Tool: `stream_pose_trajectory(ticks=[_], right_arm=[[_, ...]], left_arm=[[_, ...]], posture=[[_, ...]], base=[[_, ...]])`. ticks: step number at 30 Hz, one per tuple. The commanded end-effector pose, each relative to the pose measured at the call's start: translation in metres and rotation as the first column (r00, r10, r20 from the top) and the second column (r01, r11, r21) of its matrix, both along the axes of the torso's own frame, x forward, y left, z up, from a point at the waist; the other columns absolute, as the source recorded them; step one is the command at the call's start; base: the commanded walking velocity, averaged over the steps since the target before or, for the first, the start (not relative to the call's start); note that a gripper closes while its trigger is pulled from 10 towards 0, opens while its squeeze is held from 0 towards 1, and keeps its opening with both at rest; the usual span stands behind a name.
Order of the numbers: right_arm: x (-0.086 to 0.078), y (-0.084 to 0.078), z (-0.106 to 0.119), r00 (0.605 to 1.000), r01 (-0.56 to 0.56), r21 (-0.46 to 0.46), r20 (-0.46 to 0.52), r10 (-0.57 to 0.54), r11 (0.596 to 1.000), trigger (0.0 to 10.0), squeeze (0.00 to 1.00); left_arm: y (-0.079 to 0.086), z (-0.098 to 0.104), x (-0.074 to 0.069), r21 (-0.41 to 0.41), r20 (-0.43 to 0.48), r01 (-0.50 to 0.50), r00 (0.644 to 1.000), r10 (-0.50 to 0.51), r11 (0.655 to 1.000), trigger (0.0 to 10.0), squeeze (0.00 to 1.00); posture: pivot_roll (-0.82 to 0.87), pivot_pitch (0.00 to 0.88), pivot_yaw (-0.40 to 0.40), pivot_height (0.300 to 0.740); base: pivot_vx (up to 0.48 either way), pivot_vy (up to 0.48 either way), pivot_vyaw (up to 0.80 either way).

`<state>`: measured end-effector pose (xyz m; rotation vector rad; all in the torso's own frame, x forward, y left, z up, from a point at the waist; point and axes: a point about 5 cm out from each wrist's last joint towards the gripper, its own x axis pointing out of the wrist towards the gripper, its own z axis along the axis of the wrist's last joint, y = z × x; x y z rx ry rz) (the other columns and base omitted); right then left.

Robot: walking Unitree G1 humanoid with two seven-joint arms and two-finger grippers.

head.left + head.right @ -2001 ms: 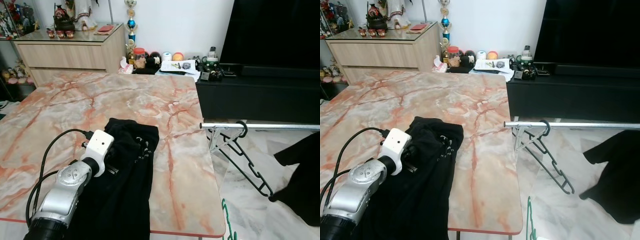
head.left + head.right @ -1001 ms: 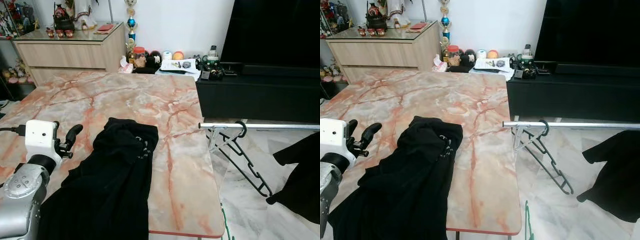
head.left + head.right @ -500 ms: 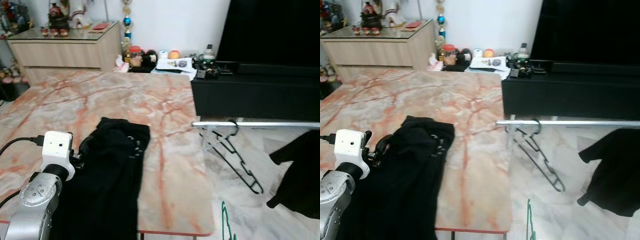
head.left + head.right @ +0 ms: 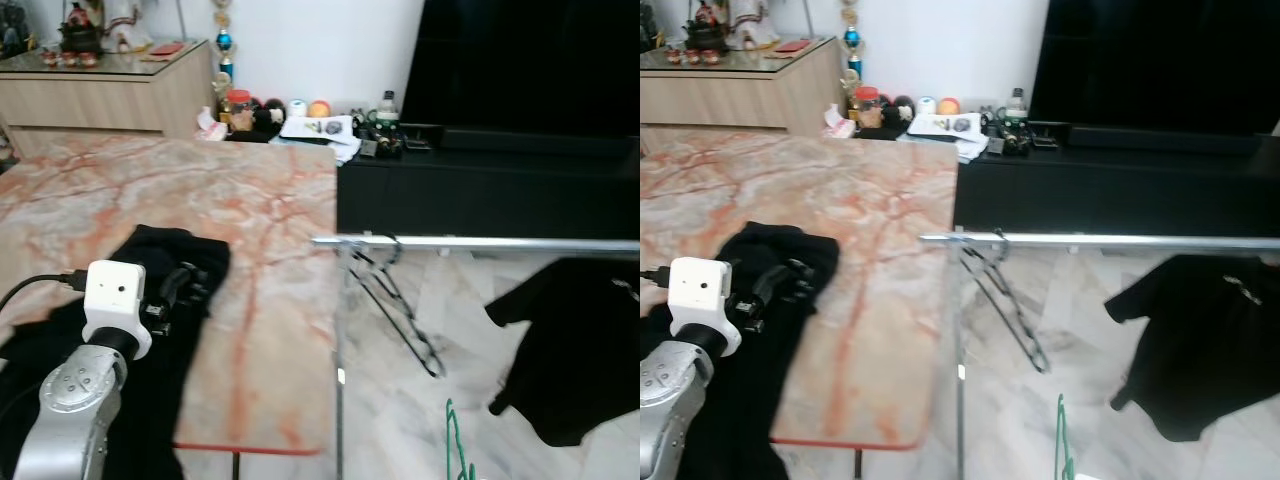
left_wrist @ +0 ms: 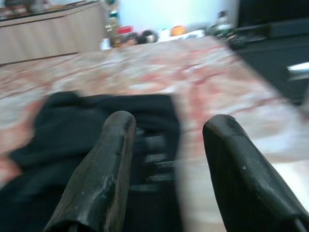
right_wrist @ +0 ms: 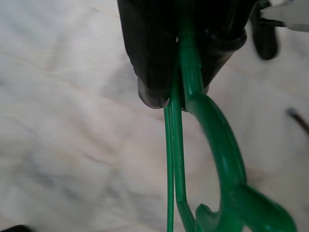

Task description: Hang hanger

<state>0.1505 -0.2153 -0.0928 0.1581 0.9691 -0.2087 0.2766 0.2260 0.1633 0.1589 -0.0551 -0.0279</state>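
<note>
A green hanger point(image 6: 212, 130) is pinched in my right gripper point(image 6: 176, 92), which is shut on its thin wire over the pale marble floor. The hanger's top pokes up at the bottom of the head view point(image 4: 455, 445). A silver rail point(image 4: 480, 243) runs to the right from the table's corner, with a black hanger point(image 4: 395, 300) hooked on it near its left end. A black garment point(image 4: 570, 350) hangs further right. My left gripper point(image 5: 169, 121) is open just above a black garment point(image 5: 72, 125) lying on the marble table point(image 4: 270, 220).
A black TV cabinet point(image 4: 480, 190) stands behind the rail, with a clutter of small items point(image 4: 320, 125) at its left end. A wooden sideboard point(image 4: 100, 95) is at the back left. Marble floor point(image 4: 400, 420) lies open under the rail.
The camera has swung right, so table and rail sit further left and more of the hanging garment shows. My left arm lifted off the table garment, then came back over it, fingers open.
</note>
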Motion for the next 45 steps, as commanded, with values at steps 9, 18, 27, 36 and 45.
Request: stream_pose_trajectory(ticks=[9, 18, 27, 36, 45], right_arm=[[0.005, 0.000, 0.002, 1.000, 0.011, 0.002, 0.018, -0.011, 1.000, 10.0, 0.00], [0.006, 0.001, 0.002, 1.000, 0.010, 0.003, 0.021, -0.010, 1.000, 10.0, 0.00], [0.005, 0.000, 0.002, 1.000, 0.008, 0.003, 0.019, -0.008, 1.000, 10.0, 0.00], [0.004, 0.001, 0.001, 1.000, -0.003, 0.004, 0.016, 0.003, 1.000, 10.0, 0.00], [0.009, 0.003, 0.003, 0.999, -0.034, -0.002, 0.031, 0.034, 0.999, 10.0, 0.00]], left_arm=[[0.001, 0.006, 0.002, 0.014, 0.022, 0.001, 1.000, -0.001, 1.000, 10.0, 0.00], [-0.006, 0.004, 0.003, 0.007, 0.013, 0.024, 1.000, -0.024, 1.000, 10.0, 0.00], [-0.016, -0.003, 0.003, 0.005, -0.007, 0.054, 0.999, -0.054, 0.999, 10.0, 0.00], [-0.007, -0.056, -0.002, 0.058, -0.235, 0.090, 0.969, -0.074, 0.994, 10.0, 0.00], [-0.015, -0.078, -0.004, 0.173, -0.341, 0.230, 0.926, -0.161, 0.958, 10.0, 0.00]], posture=[[0.15, 0.000, 0.005, 0.740], [0.15, 0.000, 0.006, 0.740], [0.14, 0.000, 0.006, 0.740], [0.14, 0.000, 0.003, 0.740], [0.14, 0.000, -0.002, 0.740]], base=[[0.000, -0.480, 0.00], [0.000, -0.480, 0.00], [0.000, -0.480, 0.00], [0.000, -0.202, 0.00], [0.000, 0.000, 0.00]])
